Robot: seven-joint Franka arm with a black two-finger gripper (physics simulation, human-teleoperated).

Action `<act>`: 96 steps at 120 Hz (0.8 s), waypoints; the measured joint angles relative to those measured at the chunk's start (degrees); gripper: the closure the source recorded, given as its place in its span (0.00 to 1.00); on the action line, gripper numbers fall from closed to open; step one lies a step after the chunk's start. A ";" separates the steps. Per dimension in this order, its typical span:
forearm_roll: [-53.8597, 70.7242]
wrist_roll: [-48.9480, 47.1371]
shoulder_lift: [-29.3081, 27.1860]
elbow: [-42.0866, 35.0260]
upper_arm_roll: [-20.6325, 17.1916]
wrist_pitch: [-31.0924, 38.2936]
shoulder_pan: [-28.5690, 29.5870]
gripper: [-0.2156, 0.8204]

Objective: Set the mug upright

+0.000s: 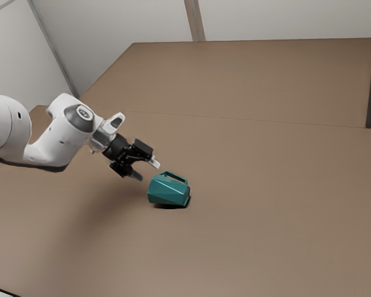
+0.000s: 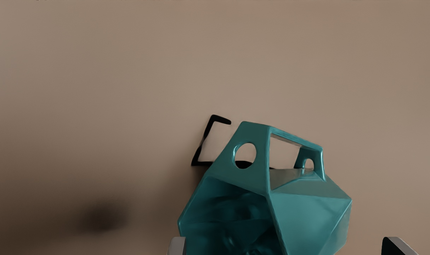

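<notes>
In the exterior view my gripper (image 1: pixel 146 172) is open, its two fingers apart, just above and to the exterior view's left of the teal mug (image 1: pixel 168 190). The faceted mug lies on its side on the table, handle upward. In the wrist view the mug (image 2: pixel 307 216) shows its dark open mouth and its handle with round holes. Both fingertips of my gripper (image 2: pixel 283 246) are at the bottom edge, widely spaced, with the mug's body between their lines of sight. Its lower part is cut off there.
The brown table (image 1: pixel 266 204) extends around the mug on all sides. A dark shadow falls on it beside the mug and under the arm. Pale walls stand behind the table.
</notes>
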 joint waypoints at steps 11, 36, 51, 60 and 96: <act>-2.37 2.60 1.36 -0.15 0.00 0.43 0.00 0.21; -7.59 7.85 0.99 -1.77 0.00 -0.39 0.06 0.21; -8.89 10.36 1.29 -2.10 0.00 -1.90 0.09 0.21; -9.24 11.65 1.29 -2.11 0.00 -3.11 0.09 0.21; -11.26 15.48 1.33 -2.61 0.00 -6.18 0.09 0.76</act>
